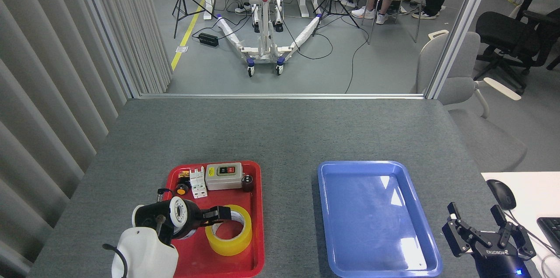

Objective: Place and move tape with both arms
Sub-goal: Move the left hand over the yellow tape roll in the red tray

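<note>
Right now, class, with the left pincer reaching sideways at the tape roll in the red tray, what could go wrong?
1. The left pincer lies over the rim of the tape; a poor grip could push the roll instead of lifting it.
2. The red tray is loose on the table and might slide.
3. The switch box and orange knob sit close; the arm might knock them.
</note>
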`<state>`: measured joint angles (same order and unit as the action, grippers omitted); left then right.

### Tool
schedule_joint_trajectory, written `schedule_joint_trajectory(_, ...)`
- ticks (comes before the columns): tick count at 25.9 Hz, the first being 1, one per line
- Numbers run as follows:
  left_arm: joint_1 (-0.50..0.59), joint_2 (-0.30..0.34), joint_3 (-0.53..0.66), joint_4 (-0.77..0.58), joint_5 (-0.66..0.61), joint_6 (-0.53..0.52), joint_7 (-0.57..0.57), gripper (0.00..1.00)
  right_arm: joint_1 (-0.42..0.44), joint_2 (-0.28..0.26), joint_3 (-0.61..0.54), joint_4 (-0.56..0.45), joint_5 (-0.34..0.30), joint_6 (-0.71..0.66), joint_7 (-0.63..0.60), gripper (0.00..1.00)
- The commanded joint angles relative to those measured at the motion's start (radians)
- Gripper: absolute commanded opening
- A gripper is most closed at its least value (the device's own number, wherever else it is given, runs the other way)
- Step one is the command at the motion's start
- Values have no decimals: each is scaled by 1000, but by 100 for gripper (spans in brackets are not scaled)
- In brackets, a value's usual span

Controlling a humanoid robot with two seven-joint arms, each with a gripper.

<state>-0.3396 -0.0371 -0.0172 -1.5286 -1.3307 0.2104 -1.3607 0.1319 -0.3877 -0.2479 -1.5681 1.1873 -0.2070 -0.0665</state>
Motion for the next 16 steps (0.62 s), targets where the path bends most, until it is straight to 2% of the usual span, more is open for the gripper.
schedule_joint_trajectory(1,-9,0,-4,27,-7,0,5,100,-2,0,-1,0,0,0,1,99)
schedule_joint_trajectory(11,-21,3,-18,131,-15,0,48,100,0,0,1,0,2,0,1,99)
schedule_joint_trajectory(16,-36,6,-47,226,-15,15,91,100,0,0,1,0,2,0,1,99)
